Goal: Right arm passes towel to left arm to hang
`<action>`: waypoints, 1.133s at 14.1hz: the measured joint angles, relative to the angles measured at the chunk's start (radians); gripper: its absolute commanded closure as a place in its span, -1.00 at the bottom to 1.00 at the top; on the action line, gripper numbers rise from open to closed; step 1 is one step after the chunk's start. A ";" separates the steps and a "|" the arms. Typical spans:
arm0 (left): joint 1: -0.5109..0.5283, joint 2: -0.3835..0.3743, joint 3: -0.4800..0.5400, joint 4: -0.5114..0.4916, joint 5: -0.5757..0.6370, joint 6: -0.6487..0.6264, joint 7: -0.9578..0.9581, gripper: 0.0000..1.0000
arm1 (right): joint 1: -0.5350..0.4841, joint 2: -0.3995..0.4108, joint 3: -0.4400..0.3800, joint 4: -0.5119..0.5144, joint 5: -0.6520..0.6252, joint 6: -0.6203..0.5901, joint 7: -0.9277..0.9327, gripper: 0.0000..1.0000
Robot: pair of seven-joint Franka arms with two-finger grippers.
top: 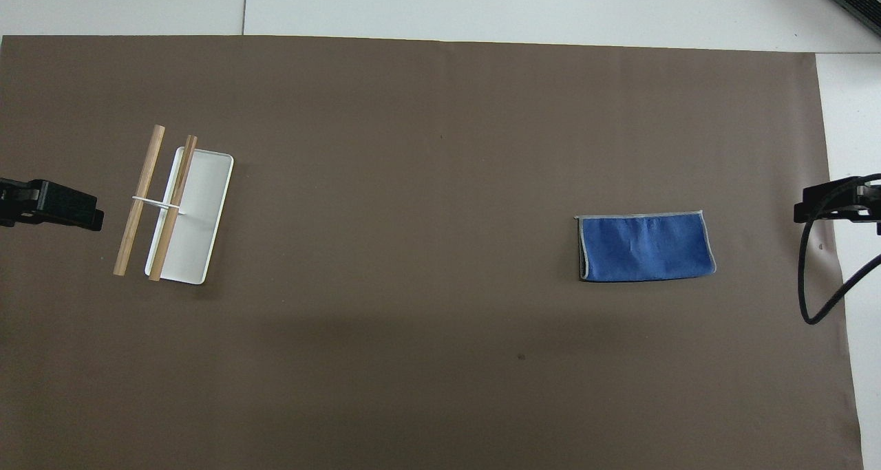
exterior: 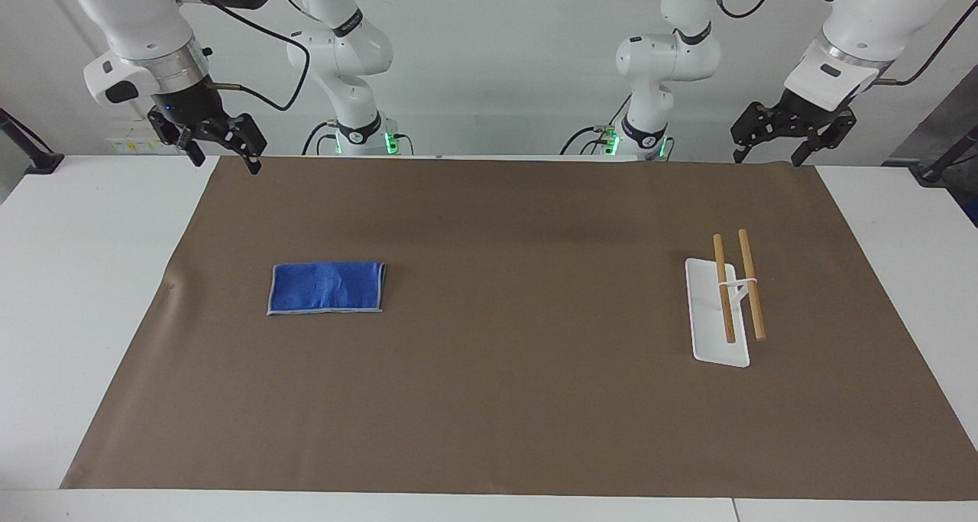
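You are looking at a start-of-task layout. The towel [exterior: 327,287] is lying flat and folded on the brown mat [exterior: 504,400], toward the right arm's end of the table [exterior: 84,293]. Nothing is touching it.

Your right gripper [exterior: 227,155] is hanging in the air over the mat's side edge at the right arm's end. Its fingers are standing spread apart, gripping nothing. A small green light is showing on its mount. In the overhead view only its dark tip [top: 836,201] and a looping black cable [top: 822,284] are showing at the mat's edge.

Your left gripper [exterior: 769,155] is hanging in the air over the mat at the left arm's end. Its fingers are also standing apart and empty. In the overhead view its black tip [top: 58,205] is showing just beside the rack.

The rack [exterior: 732,296] is sitting on the mat toward the left arm's end, well apart from the towel. It is a white base plate [exterior: 707,331] carrying two wooden rails [exterior: 751,293] on a thin white stand. Both rails are bare.

Both arms are waiting, well apart from the towel and the rack.
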 measured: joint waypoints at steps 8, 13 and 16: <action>0.000 0.000 0.000 0.000 0.000 0.000 0.000 -1.00 | -0.007 -0.001 -0.002 0.000 0.000 -0.001 0.000 -1.00; 0.000 0.000 0.000 0.000 0.000 0.000 0.000 -1.00 | -0.012 -0.003 -0.003 0.000 0.000 -0.002 0.000 -1.00; 0.000 0.000 0.000 0.000 0.000 0.000 0.000 -1.00 | -0.012 -0.003 -0.003 -0.001 0.000 0.010 0.000 -1.00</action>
